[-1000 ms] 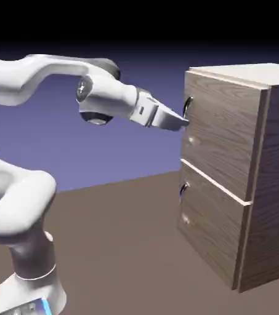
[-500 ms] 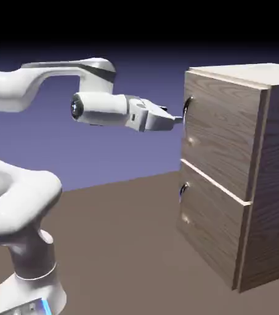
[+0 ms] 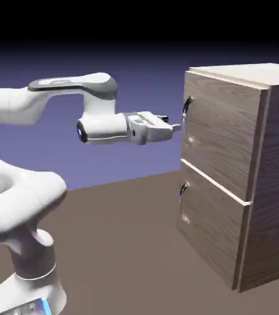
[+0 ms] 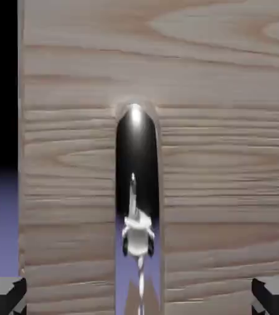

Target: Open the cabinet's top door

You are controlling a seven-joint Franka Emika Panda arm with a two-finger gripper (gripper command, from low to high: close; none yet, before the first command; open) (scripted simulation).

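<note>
- Cabinet (image 3: 252,178): grey-brown wood grain, pale top, at exterior view's right.
- Top door (image 3: 218,132): flat, flush; dark curved handle (image 4: 137,184) at left edge.
- Gripper (image 3: 176,128): released, level, just beside handle.

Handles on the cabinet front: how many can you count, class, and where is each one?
2. One dark handle sits near the left edge of the top door, just ahead of the open gripper. The other handle sits on the lower panel beneath it. None appears hidden.
</note>
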